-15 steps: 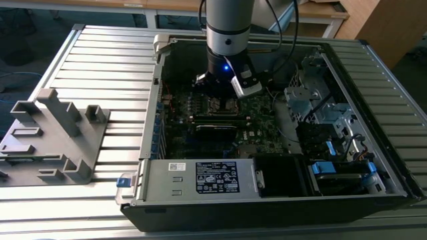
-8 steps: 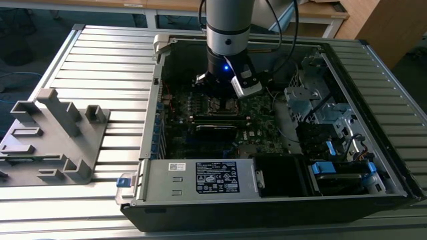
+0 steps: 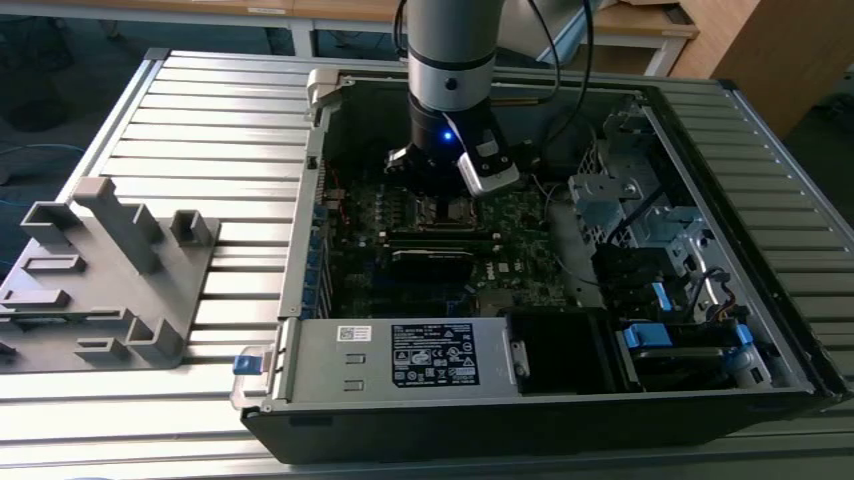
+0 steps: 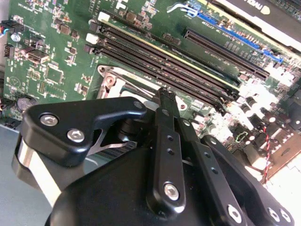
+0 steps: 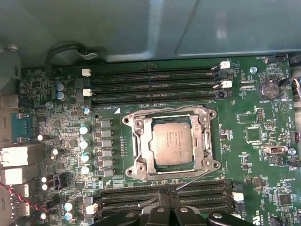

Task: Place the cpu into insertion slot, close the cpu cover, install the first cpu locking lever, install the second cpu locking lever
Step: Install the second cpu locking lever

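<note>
Sitting flat in the insertion slot (image 5: 171,146) is the cpu (image 5: 172,144), its dull grey-brown face up in the first wrist view; the cpu cover (image 5: 141,141) lies closed around it, a silver frame whose window shows the chip. A thin wire lever (image 5: 193,179) runs slantwise from the socket's corner toward the memory slots (image 5: 155,84), which lie in dark rows on either side of the socket on the green motherboard (image 5: 263,141).

The gripper (image 5: 167,200) hovers just beside the socket, over one bank of memory slots, its black fingers (image 4: 165,132) pressed together with nothing between them in the second wrist view. In the exterior view the gripper (image 3: 434,180) hangs from the grey arm (image 3: 451,50) directly above the board, a blue light glowing on the wrist.

The board lies at the bottom of an open computer case (image 3: 747,130) laid on its side, with a labelled grey power-supply box (image 3: 400,360) along its near edge and drive cages with blue tabs toward the exterior view's right. The case rests on a ribbed aluminium table (image 3: 200,130). A grey plastic fixture (image 3: 107,270) stands on the table at the exterior view's left, well apart from the case. Wooden furniture (image 3: 761,40) stands behind the table.
</note>
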`<state>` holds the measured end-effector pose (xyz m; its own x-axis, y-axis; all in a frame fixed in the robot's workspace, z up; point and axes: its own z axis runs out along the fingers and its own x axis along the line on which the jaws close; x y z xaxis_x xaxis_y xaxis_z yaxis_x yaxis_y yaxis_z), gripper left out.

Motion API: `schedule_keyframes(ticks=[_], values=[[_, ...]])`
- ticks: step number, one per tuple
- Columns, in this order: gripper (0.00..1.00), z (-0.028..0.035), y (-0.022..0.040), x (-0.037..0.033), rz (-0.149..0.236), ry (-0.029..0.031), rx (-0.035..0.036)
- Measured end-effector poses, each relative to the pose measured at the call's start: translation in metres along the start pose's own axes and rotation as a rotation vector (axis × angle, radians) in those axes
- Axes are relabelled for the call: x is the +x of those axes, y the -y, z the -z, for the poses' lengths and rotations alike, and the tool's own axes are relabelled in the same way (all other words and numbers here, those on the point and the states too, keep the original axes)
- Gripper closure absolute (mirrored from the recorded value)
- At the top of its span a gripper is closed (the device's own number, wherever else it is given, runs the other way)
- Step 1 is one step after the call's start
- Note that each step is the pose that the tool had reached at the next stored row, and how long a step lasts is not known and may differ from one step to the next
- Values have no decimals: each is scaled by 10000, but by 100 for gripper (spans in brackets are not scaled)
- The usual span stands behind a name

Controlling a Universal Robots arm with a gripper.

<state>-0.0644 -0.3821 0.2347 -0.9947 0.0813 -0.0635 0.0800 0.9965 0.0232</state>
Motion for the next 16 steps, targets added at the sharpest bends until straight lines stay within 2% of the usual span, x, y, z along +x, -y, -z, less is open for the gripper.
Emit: schedule_keyframes(ticks=[16], values=[[89, -59, 1, 6, 0, 1, 10]])
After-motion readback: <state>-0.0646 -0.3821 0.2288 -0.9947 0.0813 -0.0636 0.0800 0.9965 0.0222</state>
